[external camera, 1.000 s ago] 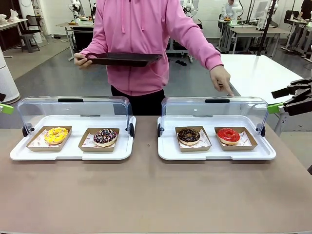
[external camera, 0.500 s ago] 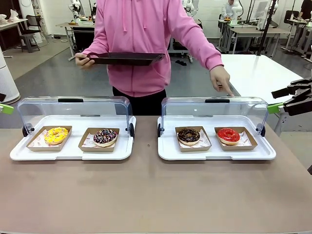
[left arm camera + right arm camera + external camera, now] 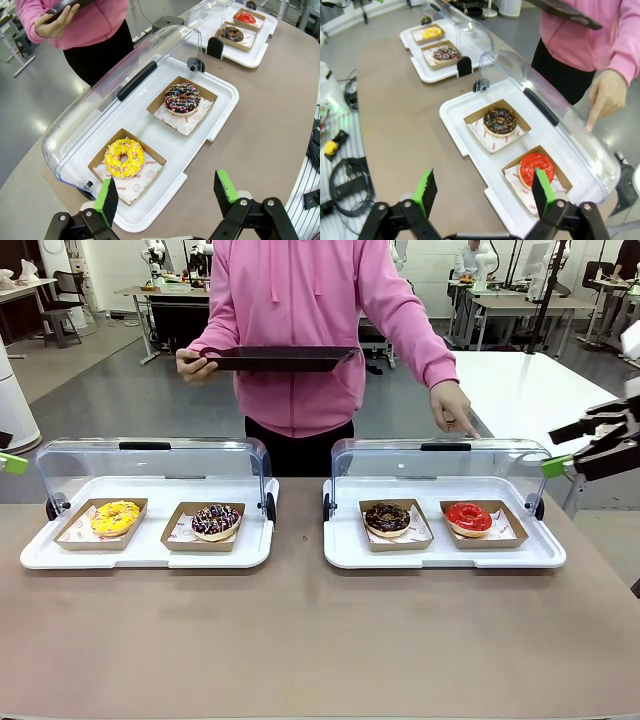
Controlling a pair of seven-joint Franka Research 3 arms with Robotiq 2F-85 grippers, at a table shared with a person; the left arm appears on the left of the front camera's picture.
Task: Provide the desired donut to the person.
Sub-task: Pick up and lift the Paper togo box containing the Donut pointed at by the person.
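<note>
1. Left gripper: fingers spread wide, nothing between the green pads. It hangs over the near edge of the left display tray.
2. Right gripper: fingers equally wide and holding nothing, over the near edge of the right display tray.
3. Table: brown top.
4. Left display tray, white: two open cardboard boxes side by side. The yellow donut sits in the outer box and the sprinkled donut in the inner one.
5. Right display tray, white: the chocolate donut is in the inner box. The red donut is in the outer box, at the robot's right end.
6. Left lid and right lid: clear with black handles, both swung back and standing along the far edges.
7. Person: pink hoodie, standing at the far side. One hand holds a dark serving tray level. The pointing hand aims its index finger down over the right lid, above the red donut's end; whether it touches the lid cannot be told.
8. White table: behind the person, toward the robot's right.
</note>
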